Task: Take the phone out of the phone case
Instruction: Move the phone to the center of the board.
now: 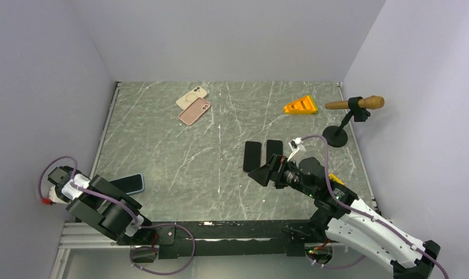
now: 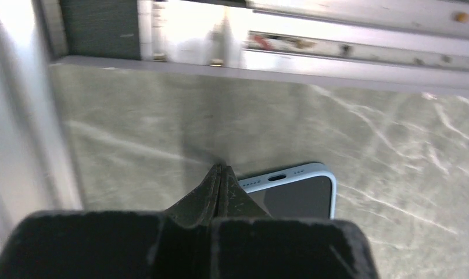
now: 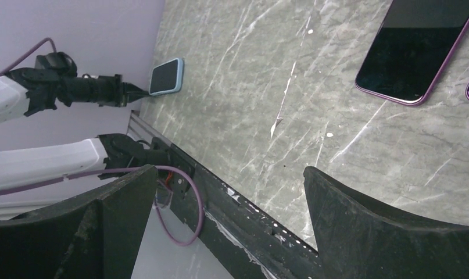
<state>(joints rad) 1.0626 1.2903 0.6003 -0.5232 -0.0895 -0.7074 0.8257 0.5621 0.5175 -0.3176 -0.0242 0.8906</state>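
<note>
A phone in a light blue case [image 1: 131,183] lies screen up at the table's near left; it also shows in the left wrist view [image 2: 299,189] and the right wrist view [image 3: 165,76]. My left gripper [image 2: 221,170] is shut on the edge of the blue case, its tips at the corner of the case's port end, low over the table. In the top view the left gripper [image 1: 108,186] sits just left of the phone. My right gripper [image 1: 264,173] is open and empty above the table's middle right, far from the blue case; its jaws stand wide apart in the right wrist view [image 3: 229,174].
Two dark phones [image 1: 252,156] [image 1: 274,150] lie just beyond the right gripper. A pink-cased phone [image 1: 194,111] and a beige one [image 1: 192,96] lie at the back. A yellow wedge [image 1: 300,105] and a stand with a wooden handle [image 1: 355,104] are at the back right.
</note>
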